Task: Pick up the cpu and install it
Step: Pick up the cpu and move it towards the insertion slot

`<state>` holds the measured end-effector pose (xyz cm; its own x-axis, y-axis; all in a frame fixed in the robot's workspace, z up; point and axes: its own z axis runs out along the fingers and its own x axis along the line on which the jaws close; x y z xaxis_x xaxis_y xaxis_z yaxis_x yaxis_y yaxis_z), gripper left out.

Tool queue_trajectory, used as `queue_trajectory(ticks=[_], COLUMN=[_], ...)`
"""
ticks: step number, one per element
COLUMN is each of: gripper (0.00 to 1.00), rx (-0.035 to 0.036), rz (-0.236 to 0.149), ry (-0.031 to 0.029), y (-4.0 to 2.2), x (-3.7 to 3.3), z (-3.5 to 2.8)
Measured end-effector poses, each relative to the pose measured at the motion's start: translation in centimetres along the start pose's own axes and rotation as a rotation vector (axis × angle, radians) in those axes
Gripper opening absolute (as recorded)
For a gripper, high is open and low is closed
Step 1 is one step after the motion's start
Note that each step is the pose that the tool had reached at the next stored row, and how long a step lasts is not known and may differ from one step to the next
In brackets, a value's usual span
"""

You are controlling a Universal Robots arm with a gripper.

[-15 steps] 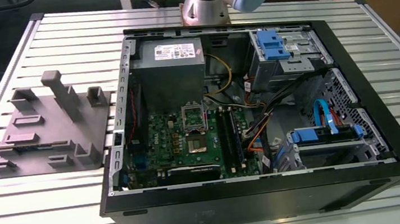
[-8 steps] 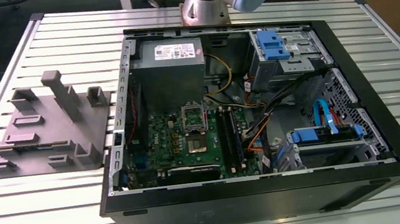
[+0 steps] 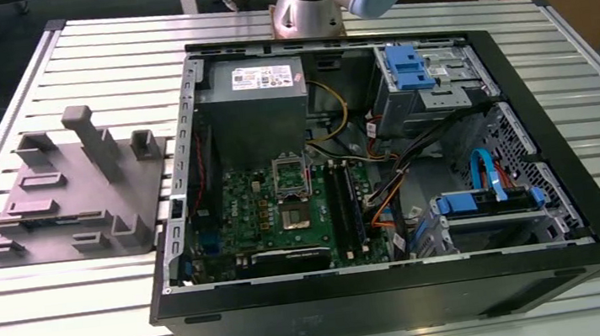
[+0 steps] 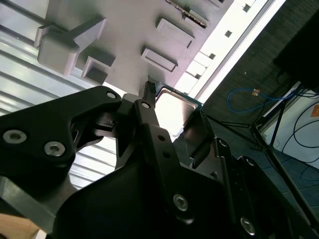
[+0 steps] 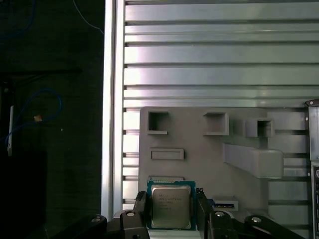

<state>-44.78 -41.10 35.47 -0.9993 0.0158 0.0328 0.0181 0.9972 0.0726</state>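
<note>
Tool [image 5: 171, 213] clamped on the cpu [image 5: 170, 203]: black fingers [image 5: 142, 209] press against two opposite edges. Metal top faces the camera, with a green rim around it. Beyond the tool is a matte grey fixture plate [image 5: 199, 164] with square pockets, low rectangular pads and one long raised block [image 5: 251, 162]. The plate rests on the slatted aluminium desk [image 5: 214, 55]. Past the desk edge: dark floor [image 5: 55, 50], blue cable [image 5: 47, 107].

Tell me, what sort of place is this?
Probably a robotics lab or test workshop for computer assembly: an opened computer case lies on a slatted metal table, a robot arm stands beside it, and the gripper grips the cpu above a grey parts holder.
</note>
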Motion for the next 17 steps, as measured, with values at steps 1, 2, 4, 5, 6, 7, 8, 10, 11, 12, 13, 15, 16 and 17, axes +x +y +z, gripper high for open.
queue_trajectory(ticks=[1,2,4,5,6,7,8,10,11,12,13,15,16,17], gripper=[0.47,0.47,0.47,0.47,0.47,0.47,0.47,0.47,0.47,0.47,0.47,0.47,0.47,0.47], rx=[0.0001,0.0,0.0,0.0,0.0,0.0,-0.0001,-0.0001,-0.0001,-0.0001,-0.0001,0.0002,0.0003,0.0002], rz=[0.0,0.0,0.0,0.0,0.0,0.0,0.0,0.0,0.0,0.0,0.0,0.0,0.0,0.0], ry=[0.0001,-0.0001,0.0,0.0,0.0,0.0,0.0,0.0,0.0,0.0001,0.0,0.0003,0.0003,0.0001], y=[0.0,0.0,0.0,0.0,0.0,0.0,0.0,0.01,0.0,0.01,0.01,0.01,0.01,0.01], x=[0.0,0.0,0.0,0.0,0.0,0.0,0.0,0.0,0.0,0.0,0.0,-0.06,-0.14,-0.27], z=[-0.04,-0.03,-0.04,-0.04,-0.04,-0.04,-0.04,-0.04,-0.04,-0.04,-0.04,-0.06,-0.06,-0.05])
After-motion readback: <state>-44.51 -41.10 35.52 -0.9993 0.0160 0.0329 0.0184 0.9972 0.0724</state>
